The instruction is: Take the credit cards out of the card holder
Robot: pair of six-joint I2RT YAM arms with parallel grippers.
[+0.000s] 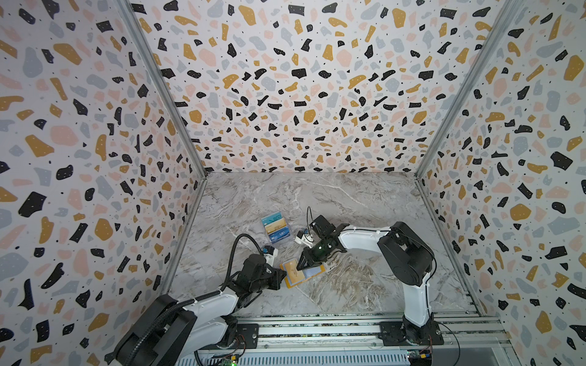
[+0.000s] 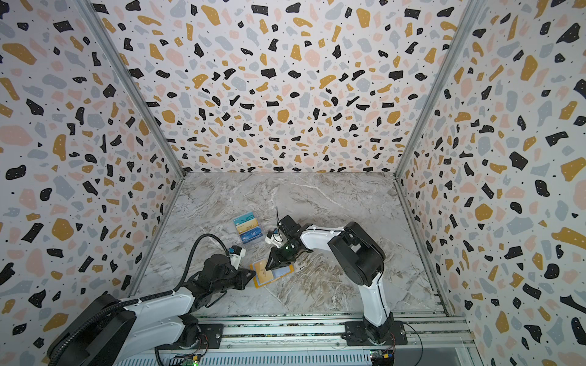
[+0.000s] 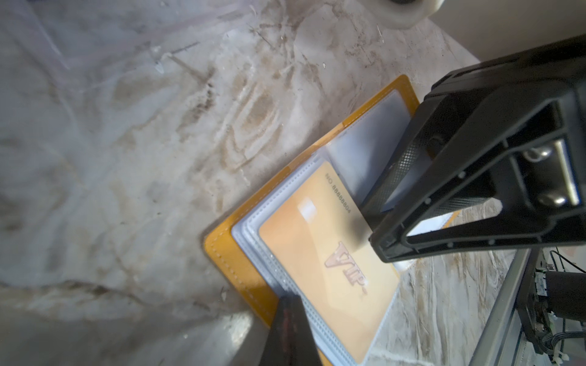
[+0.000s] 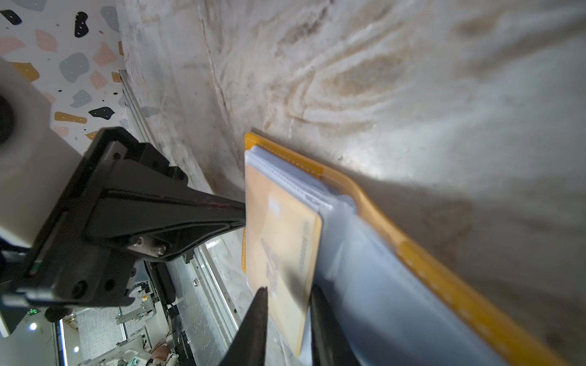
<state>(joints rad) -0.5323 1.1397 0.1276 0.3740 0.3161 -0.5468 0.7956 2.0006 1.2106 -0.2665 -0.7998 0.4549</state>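
1. Lying open on the marble counter (image 1: 348, 206) between the two arms, the orange card holder (image 1: 314, 272) shows in both top views, and a gold card (image 1: 293, 276) sits on its left page. Three credit cards (image 1: 276, 229), teal, beige-gold and dark blue, lie fanned further back, well apart from it.
2. In both top views the left tool (image 2: 252, 275) is at the holder's left edge, and the right tool (image 2: 269, 266) points down onto the gold card.
3. In the left wrist view the gold card (image 3: 310, 260), lettered "VIP", lies over the clear sleeves, with its numbered end next to the fold. The left tool (image 3: 290, 304) has its jaws together at the holder's stitched edge (image 3: 241, 263). Whether it pinches this edge I cannot tell.
4. In the right wrist view the right tool (image 4: 289, 290) has its fingers a little apart, with one over the card's face (image 4: 279, 228) and the other at its long edge.
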